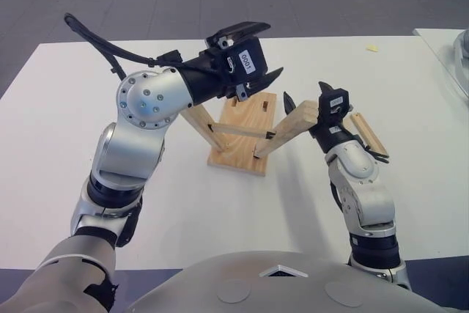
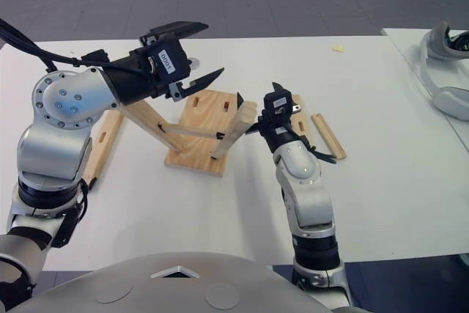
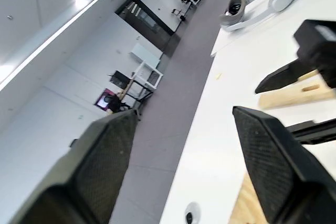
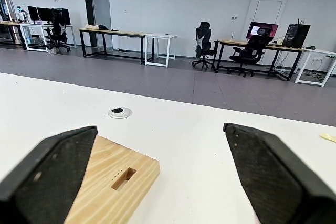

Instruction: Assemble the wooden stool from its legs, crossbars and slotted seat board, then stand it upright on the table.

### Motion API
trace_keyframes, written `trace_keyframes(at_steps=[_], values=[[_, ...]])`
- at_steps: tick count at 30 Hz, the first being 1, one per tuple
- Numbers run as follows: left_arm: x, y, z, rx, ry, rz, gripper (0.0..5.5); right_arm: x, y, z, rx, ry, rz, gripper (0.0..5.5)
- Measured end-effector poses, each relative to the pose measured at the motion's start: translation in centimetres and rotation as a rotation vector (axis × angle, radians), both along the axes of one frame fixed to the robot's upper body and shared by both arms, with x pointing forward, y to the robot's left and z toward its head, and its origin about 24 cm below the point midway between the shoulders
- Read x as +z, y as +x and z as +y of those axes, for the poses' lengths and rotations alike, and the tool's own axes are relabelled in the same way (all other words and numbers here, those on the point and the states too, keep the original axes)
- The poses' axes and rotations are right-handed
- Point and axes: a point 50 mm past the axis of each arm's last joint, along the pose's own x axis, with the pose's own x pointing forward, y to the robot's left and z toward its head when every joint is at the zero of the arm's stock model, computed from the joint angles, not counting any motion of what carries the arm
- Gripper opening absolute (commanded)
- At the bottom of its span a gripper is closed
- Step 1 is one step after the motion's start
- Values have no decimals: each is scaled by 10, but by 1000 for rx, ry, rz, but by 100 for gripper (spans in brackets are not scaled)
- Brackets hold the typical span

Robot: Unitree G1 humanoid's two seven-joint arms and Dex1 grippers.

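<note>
The slotted seat board (image 1: 242, 116) lies flat on the white table (image 1: 73, 108). Two legs (image 1: 199, 121) (image 1: 289, 131) stand slanted in it, joined by a thin crossbar (image 1: 240, 131). My left gripper (image 1: 272, 49) hangs open above the board's far edge, over the left leg, holding nothing. My right gripper (image 1: 303, 91) is open just beside the upper end of the right leg. In the right wrist view the board (image 4: 105, 182) with a slot (image 4: 123, 178) lies below the spread fingers (image 4: 52, 174).
A loose wooden piece (image 2: 327, 135) lies right of my right arm, another (image 2: 102, 144) under my left arm. A headset (image 2: 447, 71) rests on the neighbouring table at the far right. A cable port (image 4: 119, 112) sits in the tabletop.
</note>
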Motion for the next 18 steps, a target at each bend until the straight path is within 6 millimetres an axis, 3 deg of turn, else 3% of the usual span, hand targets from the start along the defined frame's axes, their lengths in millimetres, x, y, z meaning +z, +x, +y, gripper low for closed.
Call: trace_keyframes(at_steps=[2, 3, 6, 18], values=[[-3, -3, -2, 7, 51, -48, 330, -3, -3, 0, 1, 0, 15, 450], [-15, -8, -3, -1, 96, -33, 330, -3, -3, 0, 3, -1, 21, 450], [-83, -26, -2, -6, 244, 129, 330, -4, -4, -1, 13, -14, 32, 450], [-95, -18, -5, 55, 161, 92, 330, 1, -5, -3, 9, -18, 21, 450]])
